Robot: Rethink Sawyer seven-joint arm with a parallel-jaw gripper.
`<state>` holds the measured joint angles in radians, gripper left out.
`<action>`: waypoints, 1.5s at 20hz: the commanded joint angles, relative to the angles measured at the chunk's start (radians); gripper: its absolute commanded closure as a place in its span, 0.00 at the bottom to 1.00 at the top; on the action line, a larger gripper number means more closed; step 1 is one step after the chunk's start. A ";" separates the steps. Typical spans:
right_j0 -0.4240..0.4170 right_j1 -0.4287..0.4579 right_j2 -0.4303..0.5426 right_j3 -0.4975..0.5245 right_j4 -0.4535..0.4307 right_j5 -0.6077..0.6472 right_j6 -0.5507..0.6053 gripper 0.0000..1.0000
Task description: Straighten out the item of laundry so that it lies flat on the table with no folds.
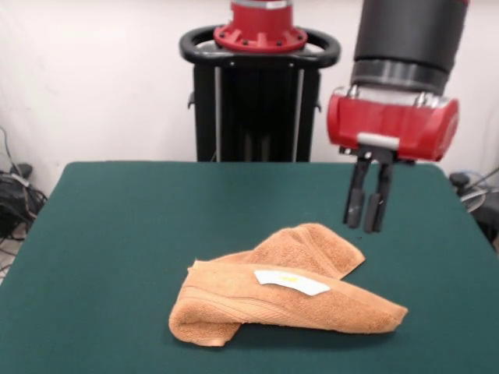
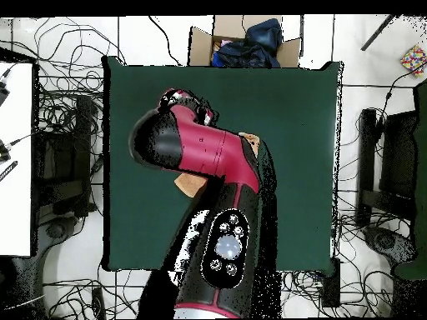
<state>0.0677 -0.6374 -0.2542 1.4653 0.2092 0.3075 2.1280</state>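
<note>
Green table (image 1: 117, 234) holds folded towel (image 1: 288, 304), gripper (image 1: 366, 209) hovering above its edge

Beyond the table's far edge in the overhead view sits an open cardboard box (image 2: 242, 42) holding dark blue cloth (image 2: 258, 37). Tangled black cables (image 2: 62, 62) sprawl over the pale floor all around. A multicoloured cube (image 2: 414, 59) lies near the right edge. In the front view, a white wall (image 1: 93, 78) fills the background, with cables (image 1: 15, 195) bunched at the left.
</note>
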 commanded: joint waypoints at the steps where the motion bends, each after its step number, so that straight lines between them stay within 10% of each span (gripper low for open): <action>1: 0.022 0.115 -0.025 -0.002 -0.029 -0.001 0.145 1.00; 8: 0.051 0.189 -0.043 -0.045 -0.013 -0.016 0.162 1.00; 15: -0.111 0.120 0.191 -0.067 -0.243 0.148 -0.303 1.00; 30: -0.190 -0.043 0.242 -0.035 -0.448 0.433 -0.491 1.00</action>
<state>-0.0979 -0.6025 -0.1401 1.3760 -0.1967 0.6443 1.8077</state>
